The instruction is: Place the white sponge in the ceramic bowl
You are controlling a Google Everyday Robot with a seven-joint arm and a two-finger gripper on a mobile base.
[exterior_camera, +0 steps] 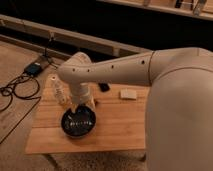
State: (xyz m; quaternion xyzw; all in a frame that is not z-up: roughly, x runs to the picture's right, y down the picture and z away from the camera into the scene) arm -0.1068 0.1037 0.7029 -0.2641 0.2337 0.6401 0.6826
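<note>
White soft rectangular sponge (128, 94) lay flat by the far edge of the wooden desk (120, 131). The end effector (81, 106) hung over the wide glossy black ceramic bowl (78, 122) near the front edge, fingers apart, empty. It needed to cross over and pinch the sponge's narrow sides, I judged. A clear plastic bottle (59, 90) and a small dark object (103, 87) stood off that path.

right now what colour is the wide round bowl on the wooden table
Glossy black ceramic bowl, clearest in the camera view; the gripper hangs just above it.
</note>
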